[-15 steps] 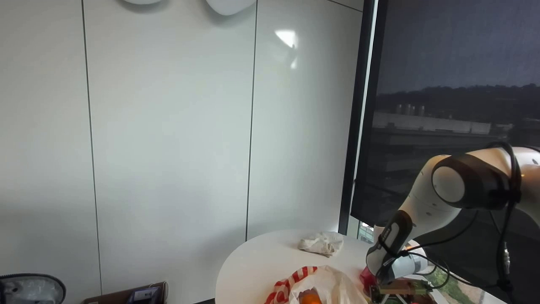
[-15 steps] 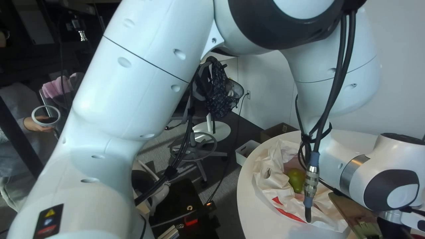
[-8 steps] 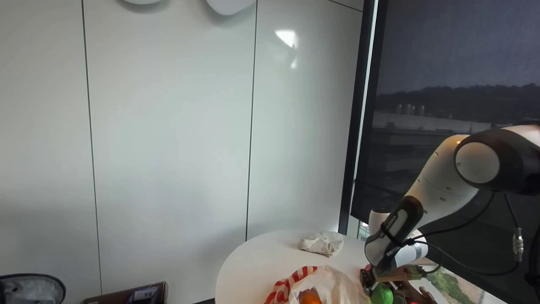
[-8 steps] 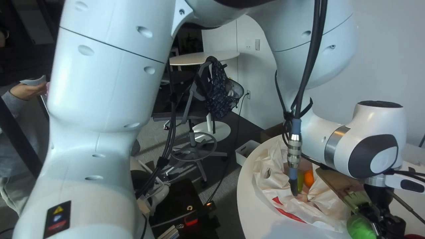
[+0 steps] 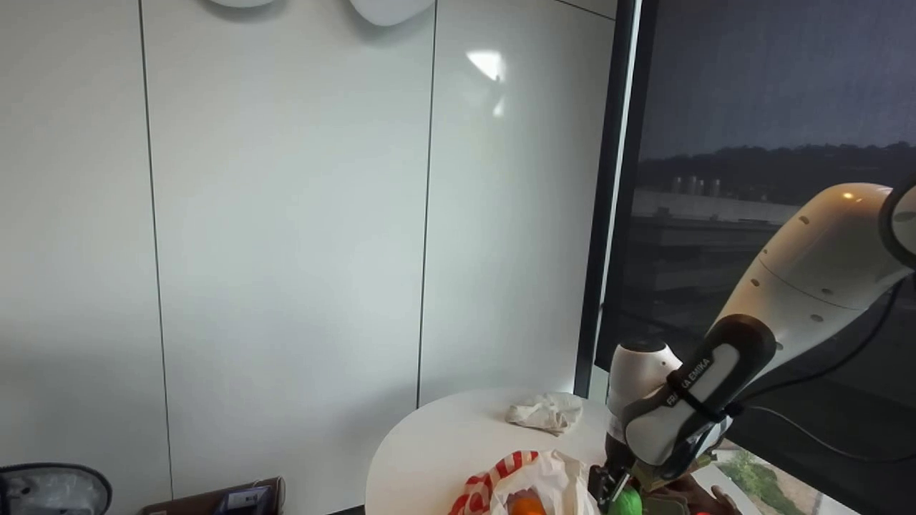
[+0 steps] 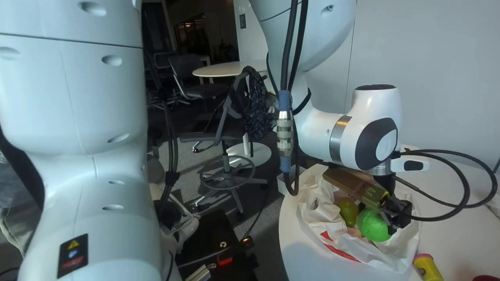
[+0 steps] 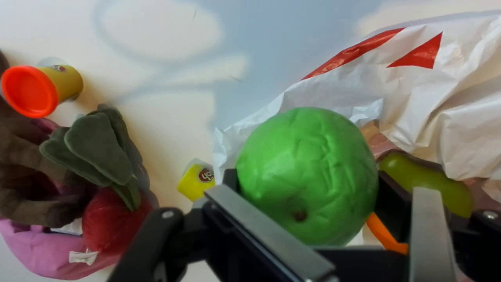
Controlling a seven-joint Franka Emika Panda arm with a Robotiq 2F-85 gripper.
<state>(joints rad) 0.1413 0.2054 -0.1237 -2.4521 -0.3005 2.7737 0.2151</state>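
Note:
Between my gripper's (image 7: 311,192) two fingers sits a round green fruit (image 7: 307,164), wrinkled, with a small dark stem spot. Both pads press against its sides, so the gripper is shut on it. In an exterior view the green fruit (image 6: 374,226) hangs in the gripper (image 6: 377,218) over the opening of a white plastic bag (image 6: 324,212) with red marks. A green pear (image 6: 348,212) lies in that bag. In the wrist view part of an orange thing (image 7: 385,235) shows below the fruit. The gripper (image 5: 612,490) is partly cut off at the bottom of an exterior view.
A white round table (image 5: 415,447) bears the bag and a crumpled cloth (image 5: 547,413). In the wrist view a yellow tub (image 7: 197,182), another tub with an orange lid (image 7: 29,92), and a red plush vegetable (image 7: 113,223) with green leaves (image 7: 94,143) lie nearby.
The arm has swung toward the bag, carrying the green fruit. In an exterior view the fruit went from the lower edge up and left to above the bag; the gripper's opening looks unchanged.

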